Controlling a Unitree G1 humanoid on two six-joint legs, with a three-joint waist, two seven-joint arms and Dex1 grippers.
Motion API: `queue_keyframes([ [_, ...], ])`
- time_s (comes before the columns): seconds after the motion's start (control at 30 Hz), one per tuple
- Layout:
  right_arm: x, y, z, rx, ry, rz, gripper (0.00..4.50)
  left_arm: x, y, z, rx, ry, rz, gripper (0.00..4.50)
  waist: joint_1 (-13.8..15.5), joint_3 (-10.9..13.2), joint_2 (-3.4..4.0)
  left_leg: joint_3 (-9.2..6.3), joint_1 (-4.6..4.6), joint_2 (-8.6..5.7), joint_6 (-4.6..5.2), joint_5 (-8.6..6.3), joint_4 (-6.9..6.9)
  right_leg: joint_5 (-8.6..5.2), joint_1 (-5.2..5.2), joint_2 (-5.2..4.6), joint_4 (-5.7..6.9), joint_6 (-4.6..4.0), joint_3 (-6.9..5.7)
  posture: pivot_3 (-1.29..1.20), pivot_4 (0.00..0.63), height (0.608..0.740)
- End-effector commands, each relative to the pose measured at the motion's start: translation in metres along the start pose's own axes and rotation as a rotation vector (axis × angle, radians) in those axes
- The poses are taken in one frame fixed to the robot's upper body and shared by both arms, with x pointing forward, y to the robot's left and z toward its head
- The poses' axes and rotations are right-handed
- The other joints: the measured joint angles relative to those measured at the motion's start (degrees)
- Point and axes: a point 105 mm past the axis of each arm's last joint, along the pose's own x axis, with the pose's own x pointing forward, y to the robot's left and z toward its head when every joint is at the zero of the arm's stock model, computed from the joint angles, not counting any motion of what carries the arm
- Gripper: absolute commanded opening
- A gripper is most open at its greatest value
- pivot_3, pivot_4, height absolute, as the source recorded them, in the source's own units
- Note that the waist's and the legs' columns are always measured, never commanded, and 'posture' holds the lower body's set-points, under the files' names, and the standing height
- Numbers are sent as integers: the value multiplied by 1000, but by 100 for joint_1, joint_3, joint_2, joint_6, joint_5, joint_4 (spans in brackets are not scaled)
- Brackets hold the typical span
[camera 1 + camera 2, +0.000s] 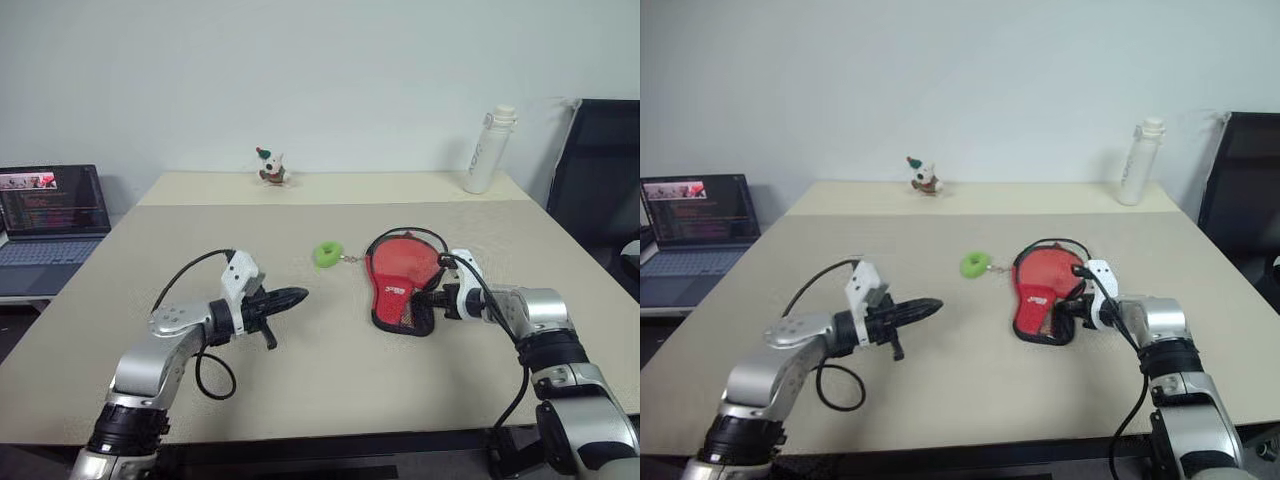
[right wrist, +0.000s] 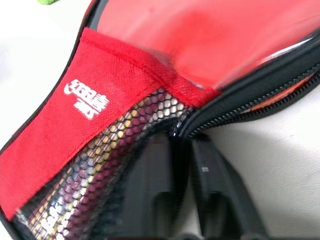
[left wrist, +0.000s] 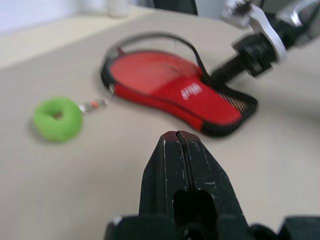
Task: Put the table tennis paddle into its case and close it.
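The case (image 1: 398, 283) lies flat on the table's right half, red side with white lettering and black mesh up, its black zip flap standing open around the round end. Inside it shows the paddle's red face (image 2: 210, 35); the handle is hidden under the mesh. A green charm (image 1: 328, 254) on a short chain lies to the case's left. My right gripper (image 1: 432, 297) is at the case's narrow end, shut on the zip edge (image 2: 182, 131) where the mesh meets the zipper. My left gripper (image 1: 300, 295) hovers left of the case, shut and empty, pointing toward it.
A white bottle (image 1: 490, 150) stands at the far right of the table and a small toy figure (image 1: 270, 168) at the far middle. A laptop (image 1: 50, 215) sits on a lower surface to the left. A black chair (image 1: 600, 180) stands by the right edge.
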Motion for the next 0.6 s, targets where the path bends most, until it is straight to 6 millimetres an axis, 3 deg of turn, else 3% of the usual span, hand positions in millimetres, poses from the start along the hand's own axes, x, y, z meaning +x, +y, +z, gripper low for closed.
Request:
queue_keyframes([
  [0.03,10,25,-3,27,36,125,14,-16,-16,13,11,-19,-91,0,-21,0,0,0,0,0,-1,-1,-2,0,0,0,-1,0,0,0,150,740],
  [0.33,13,70,4,-15,75,283,14,-51,-35,5,-25,79,-186,0,-80,1,0,2,-3,5,-12,-8,-24,-5,-13,4,-14,-6,4,0,150,740],
  [0.6,-9,106,-24,-18,148,373,14,-67,-45,-9,-2,155,-218,0,9,0,0,4,-59,4,-15,-10,-23,-6,-71,0,-16,-8,3,0,150,740],
])
